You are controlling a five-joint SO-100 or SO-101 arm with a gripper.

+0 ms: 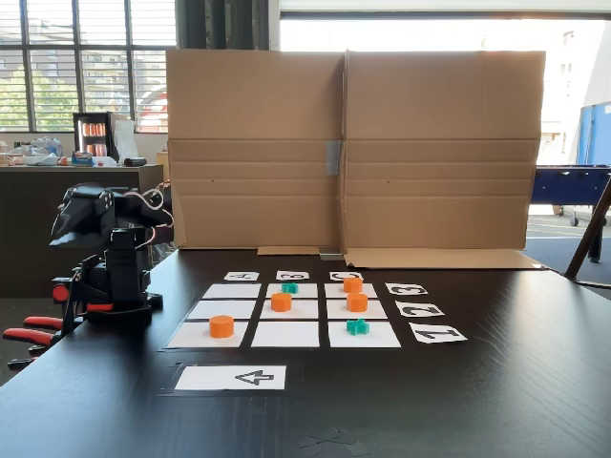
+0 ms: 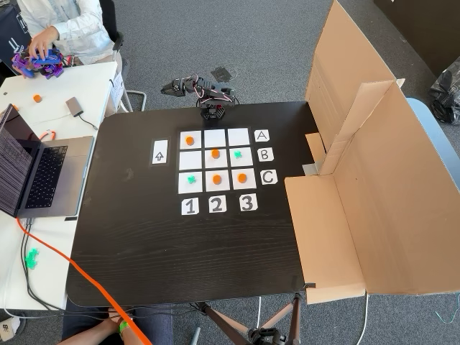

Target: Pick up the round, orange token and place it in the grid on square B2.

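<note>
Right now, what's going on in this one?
The arm sits folded at the table's edge, apart from every piece. The grid carries four orange tokens and two teal crosses. One round, orange token already lies on square B2. At a side table, a person's hand rests on a purple device.

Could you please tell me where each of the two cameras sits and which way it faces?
One fixed view: low at the table's edge, facing the cardboard wall across the grid; the folded arm stands at left.
The other fixed view: high above, looking down on the table; the arm sits at its far edge, a person's hand top left.
Both share the grid, orange tokens and the arrow sheet.
</note>
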